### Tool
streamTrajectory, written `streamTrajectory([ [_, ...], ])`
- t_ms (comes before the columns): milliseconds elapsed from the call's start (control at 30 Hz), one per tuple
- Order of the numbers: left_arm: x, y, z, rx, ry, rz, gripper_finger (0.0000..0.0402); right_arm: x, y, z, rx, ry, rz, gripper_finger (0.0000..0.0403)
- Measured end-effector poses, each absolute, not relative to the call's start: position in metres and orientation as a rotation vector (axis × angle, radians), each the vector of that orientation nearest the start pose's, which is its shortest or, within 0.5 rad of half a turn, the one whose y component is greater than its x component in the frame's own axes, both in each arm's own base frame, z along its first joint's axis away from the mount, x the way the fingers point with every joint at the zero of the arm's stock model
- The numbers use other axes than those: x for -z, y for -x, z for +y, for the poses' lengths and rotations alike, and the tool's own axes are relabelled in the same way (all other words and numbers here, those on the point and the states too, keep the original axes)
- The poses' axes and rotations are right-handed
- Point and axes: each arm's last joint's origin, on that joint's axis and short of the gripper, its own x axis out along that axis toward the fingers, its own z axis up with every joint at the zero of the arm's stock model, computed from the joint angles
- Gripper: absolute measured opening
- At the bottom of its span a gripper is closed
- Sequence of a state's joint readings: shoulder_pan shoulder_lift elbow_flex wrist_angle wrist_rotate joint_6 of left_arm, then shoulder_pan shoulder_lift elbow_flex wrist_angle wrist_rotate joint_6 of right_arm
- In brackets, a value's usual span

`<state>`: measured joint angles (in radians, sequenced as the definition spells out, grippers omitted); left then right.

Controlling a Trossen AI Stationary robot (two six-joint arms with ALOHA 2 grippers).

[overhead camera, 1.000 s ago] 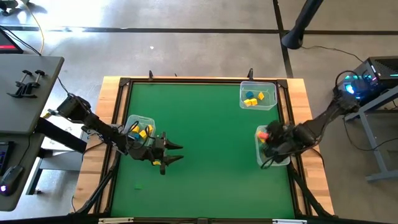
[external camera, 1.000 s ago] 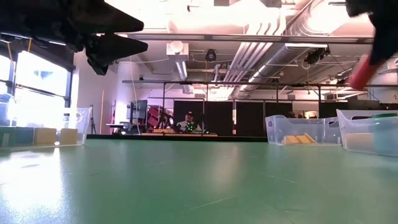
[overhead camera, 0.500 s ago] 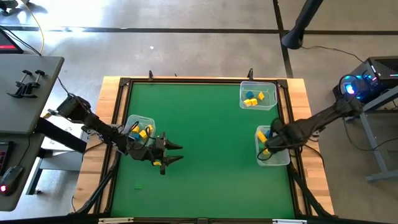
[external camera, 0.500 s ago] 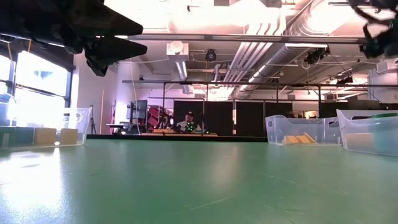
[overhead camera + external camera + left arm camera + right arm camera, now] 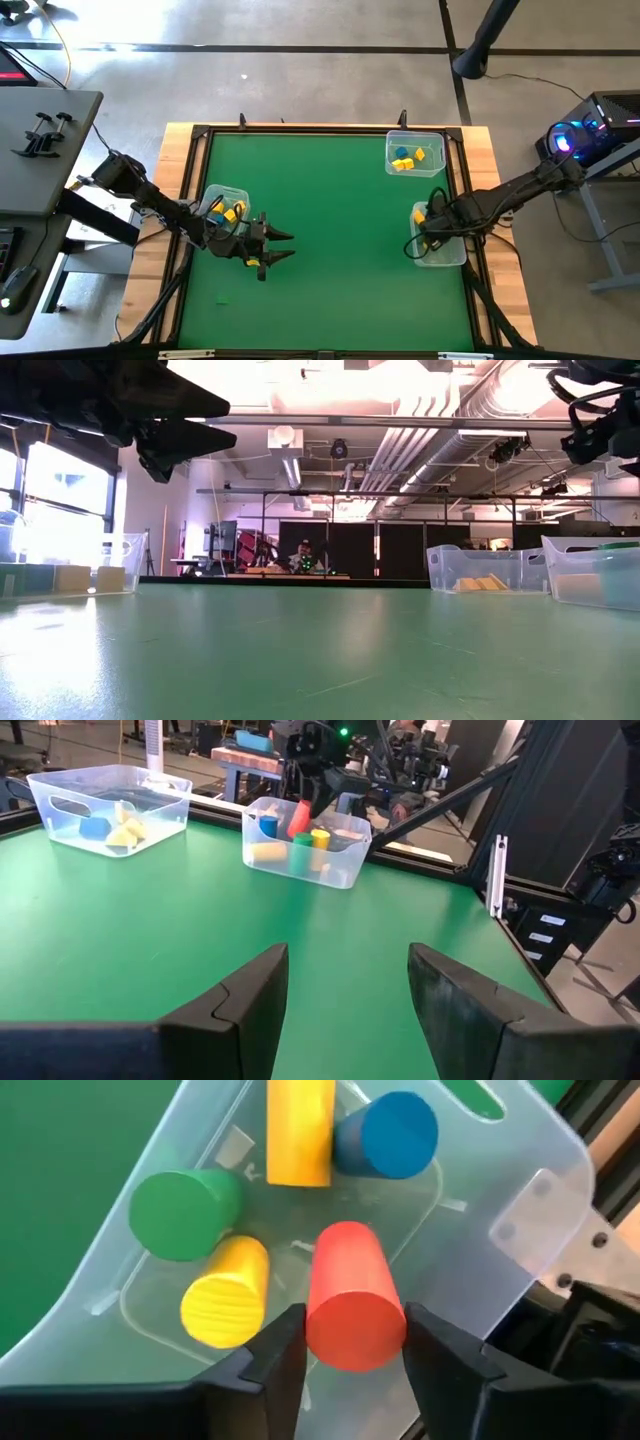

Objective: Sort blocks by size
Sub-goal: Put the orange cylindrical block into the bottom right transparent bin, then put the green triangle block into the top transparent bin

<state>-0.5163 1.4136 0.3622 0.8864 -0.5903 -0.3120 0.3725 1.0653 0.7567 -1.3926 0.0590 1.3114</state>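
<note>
Five blocks in right-front bin; others hold some too.

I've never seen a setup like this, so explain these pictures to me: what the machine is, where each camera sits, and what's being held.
It is a robot with two dark arms at a green table. One camera looks down from above, one sits at tabletop level, one rides each wrist. Clear bins hold small coloured blocks. The left hand hovers open and empty. The right hand hangs over one bin at a red cylinder; whether it grips it is unclear.
</note>
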Motion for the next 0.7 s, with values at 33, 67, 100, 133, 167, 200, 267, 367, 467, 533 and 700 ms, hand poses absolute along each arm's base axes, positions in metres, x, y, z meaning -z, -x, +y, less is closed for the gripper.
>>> streamTrajectory([
  [33, -0.166, -0.219, -0.106, -0.095, 0.225, 0.128, 0.0191, -0.221, -0.123, 0.047, 0.835, -0.626, 1.49, 0.0156],
  [67, -0.166, -0.219, -0.106, -0.095, 0.225, 0.128, 0.0191, -0.221, -0.123, 0.047, 0.827, -0.626, 1.491, 0.0162],
  [100, -0.166, -0.219, -0.106, -0.095, 0.224, 0.127, 0.0191, -0.221, -0.124, 0.047, 0.822, -0.63, 1.492, 0.0168],
  [133, -0.166, -0.219, -0.106, -0.095, 0.224, 0.128, 0.0191, -0.221, -0.124, 0.047, 0.818, -0.633, 1.492, 0.0173],
  [167, -0.166, -0.219, -0.106, -0.095, 0.224, 0.127, 0.0191, -0.221, -0.124, 0.047, 0.817, -0.634, 1.491, 0.0177],
  [200, -0.166, -0.219, -0.106, -0.095, 0.224, 0.128, 0.0191, -0.221, -0.124, 0.047, 0.816, -0.634, 1.491, 0.018],
  [267, -0.166, -0.219, -0.106, -0.095, 0.224, 0.128, 0.0191, -0.221, -0.124, 0.047, 0.806, -0.623, 1.496, 0.0182],
  [367, -0.166, -0.219, -0.106, -0.095, 0.224, 0.128, 0.0191, -0.23, -0.124, 0.046, 0.808, -0.568, 1.472, 0.0182],
  [467, -0.166, -0.219, -0.106, -0.095, 0.224, 0.128, 0.0191, -0.25, -0.125, 0.045, 0.855, -0.485, 1.369, 0.0182],
  [533, -0.166, -0.219, -0.106, -0.095, 0.224, 0.128, 0.0191, -0.267, -0.127, 0.045, 0.861, -0.432, 1.274, 0.0182],
  [700, -0.166, -0.219, -0.106, -0.095, 0.224, 0.127, 0.0191, -0.301, -0.141, 0.054, 0.777, -0.289, 0.906, 0.0183],
])
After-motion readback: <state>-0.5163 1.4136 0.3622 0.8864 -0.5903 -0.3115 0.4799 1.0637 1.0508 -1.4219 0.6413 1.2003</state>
